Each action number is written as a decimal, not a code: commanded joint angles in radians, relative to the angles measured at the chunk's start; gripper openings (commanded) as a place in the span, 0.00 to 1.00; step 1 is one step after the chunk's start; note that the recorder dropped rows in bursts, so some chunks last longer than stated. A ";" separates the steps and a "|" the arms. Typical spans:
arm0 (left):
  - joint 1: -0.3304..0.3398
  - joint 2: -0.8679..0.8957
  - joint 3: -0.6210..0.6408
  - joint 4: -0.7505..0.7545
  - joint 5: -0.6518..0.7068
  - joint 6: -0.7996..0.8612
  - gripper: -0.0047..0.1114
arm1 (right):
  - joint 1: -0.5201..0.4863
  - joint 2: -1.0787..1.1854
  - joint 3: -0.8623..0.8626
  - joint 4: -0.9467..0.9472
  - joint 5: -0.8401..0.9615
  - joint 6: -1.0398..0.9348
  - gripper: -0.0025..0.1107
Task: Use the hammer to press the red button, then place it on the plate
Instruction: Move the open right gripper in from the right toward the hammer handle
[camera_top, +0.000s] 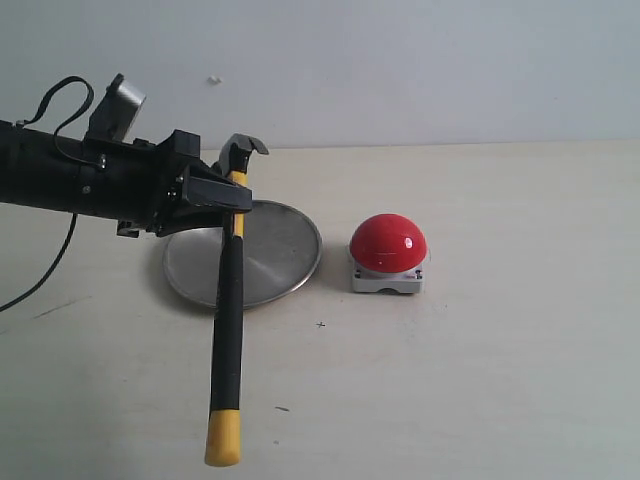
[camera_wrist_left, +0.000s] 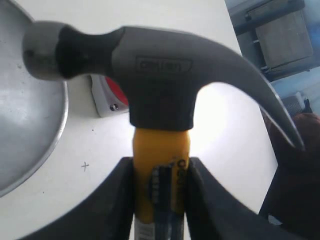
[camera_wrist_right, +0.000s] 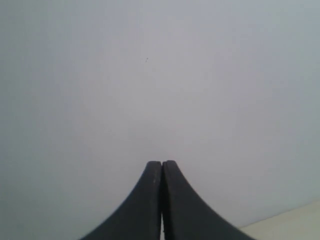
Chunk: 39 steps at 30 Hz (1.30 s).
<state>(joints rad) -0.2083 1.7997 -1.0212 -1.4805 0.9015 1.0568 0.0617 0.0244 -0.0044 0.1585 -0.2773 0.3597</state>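
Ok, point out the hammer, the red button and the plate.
hammer (camera_top: 228, 315): exterior view, middle of the black handle.
red button (camera_top: 388, 243): exterior view, centre of the red dome.
plate (camera_top: 285, 250): exterior view, bare metal right of the handle.

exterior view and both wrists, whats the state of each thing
hammer: gripped at its yellow neck, head up
left gripper: shut on the hammer
right gripper: shut, empty
red button: untouched
plate: empty
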 joint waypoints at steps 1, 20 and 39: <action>-0.003 -0.005 -0.001 -0.056 0.026 0.007 0.04 | -0.006 -0.005 0.004 0.000 -0.016 0.125 0.02; -0.003 -0.005 -0.001 -0.112 0.034 0.015 0.04 | -0.004 0.550 -0.199 -1.302 -0.154 1.167 0.02; -0.003 -0.005 -0.001 -0.113 0.023 0.015 0.04 | -0.004 1.255 -0.572 -1.903 -0.296 1.611 0.02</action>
<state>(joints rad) -0.2083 1.8078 -1.0212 -1.5390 0.8998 1.0648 0.0617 1.2577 -0.5439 -1.7331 -0.5713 1.9618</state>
